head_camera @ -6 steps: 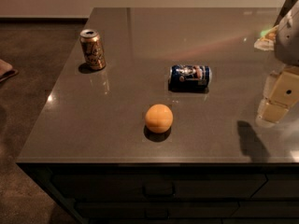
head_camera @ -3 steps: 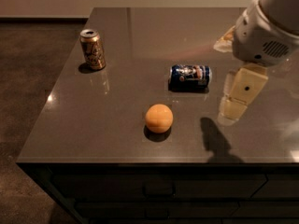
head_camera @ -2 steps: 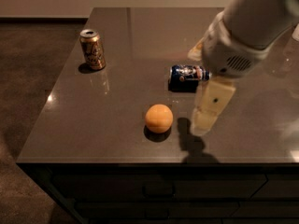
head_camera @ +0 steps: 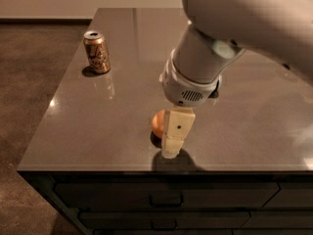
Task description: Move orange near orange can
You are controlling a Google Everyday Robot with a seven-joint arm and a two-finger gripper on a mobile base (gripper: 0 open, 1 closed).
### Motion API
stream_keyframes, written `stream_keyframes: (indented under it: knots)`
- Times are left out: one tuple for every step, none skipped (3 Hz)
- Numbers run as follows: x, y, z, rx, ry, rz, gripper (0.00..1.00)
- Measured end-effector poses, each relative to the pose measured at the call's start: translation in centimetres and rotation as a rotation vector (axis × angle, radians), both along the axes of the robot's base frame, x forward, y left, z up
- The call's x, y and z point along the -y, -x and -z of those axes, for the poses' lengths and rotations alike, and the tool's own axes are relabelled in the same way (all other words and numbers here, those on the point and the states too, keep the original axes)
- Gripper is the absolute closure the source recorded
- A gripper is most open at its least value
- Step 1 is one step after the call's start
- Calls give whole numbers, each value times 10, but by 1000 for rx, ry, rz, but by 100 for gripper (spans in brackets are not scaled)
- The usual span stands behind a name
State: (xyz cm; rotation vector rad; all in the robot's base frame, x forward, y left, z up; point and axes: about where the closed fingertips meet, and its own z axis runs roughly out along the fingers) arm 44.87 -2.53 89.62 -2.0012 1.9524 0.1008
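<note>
Approach step in hand: my gripper [head_camera: 171, 148] hangs just in front of the orange [head_camera: 158, 123] by the surface's [head_camera: 112, 131] front edge, released or clenched I cannot tell, and next I must secure it for carriage to the orange can [head_camera: 97, 52] at the left edge.

Orange [head_camera: 157, 123] and orange can [head_camera: 97, 52], well apart on the bench [head_camera: 107, 131]

The round, orange-yellow orange sits near the bench's front edge, its right side hidden behind the pincer [head_camera: 172, 148], which hangs down right at it. The copper-orange can, silver-topped with pale markings, stands upright farther back by the left edge.
</note>
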Motion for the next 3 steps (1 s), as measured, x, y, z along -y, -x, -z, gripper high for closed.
stream_keyframes:
  knots:
    - [-10,-3,14,-14,7,-30,0]
    - [-14,-5,25,-20,12,-64,0]
    - [-9,-9,33,-29,12,-82,0]
